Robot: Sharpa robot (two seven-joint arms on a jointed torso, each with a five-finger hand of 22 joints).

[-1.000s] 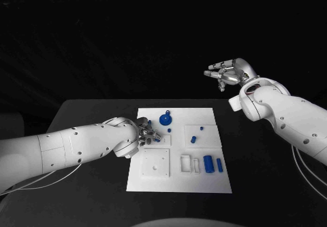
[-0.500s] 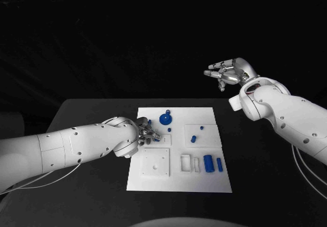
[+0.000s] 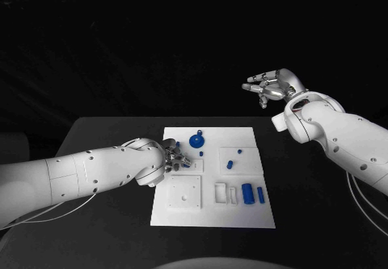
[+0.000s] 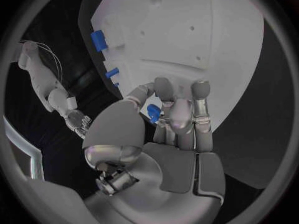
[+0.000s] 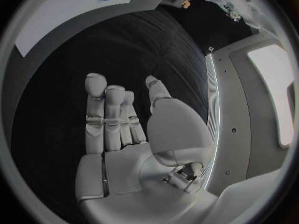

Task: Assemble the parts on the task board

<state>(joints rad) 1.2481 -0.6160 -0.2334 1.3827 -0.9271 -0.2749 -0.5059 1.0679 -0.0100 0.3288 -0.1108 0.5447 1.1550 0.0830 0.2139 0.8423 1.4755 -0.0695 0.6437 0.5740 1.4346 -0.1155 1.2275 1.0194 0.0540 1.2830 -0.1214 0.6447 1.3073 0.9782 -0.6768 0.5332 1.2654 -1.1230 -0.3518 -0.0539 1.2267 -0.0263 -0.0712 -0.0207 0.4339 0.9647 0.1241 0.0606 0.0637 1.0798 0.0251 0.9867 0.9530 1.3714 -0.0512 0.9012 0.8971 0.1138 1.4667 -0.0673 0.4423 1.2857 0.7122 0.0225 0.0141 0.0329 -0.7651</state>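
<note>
The white task board [image 3: 212, 218] lies in the middle of the black table. My left hand [image 3: 172, 159] rests over the board's left edge and pinches a small blue part [image 3: 185, 165]. The left wrist view shows that part [image 4: 153, 113] between the thumb and fingers of this hand [image 4: 171, 129]. On the board lie a round blue part [image 3: 197, 140], several small blue pegs [image 3: 230, 165] and two blue cylinders [image 3: 247, 193]. My right hand [image 3: 271, 87] is raised high above the table's far right. In the right wrist view its fingers [image 5: 106, 117] are partly bent, with nothing in them.
A white square block [image 3: 184, 193] with a hole and white slotted holders [image 3: 225, 194] sit on the near half of the board. Bare black table [image 3: 105, 224] lies to the left and right of the board.
</note>
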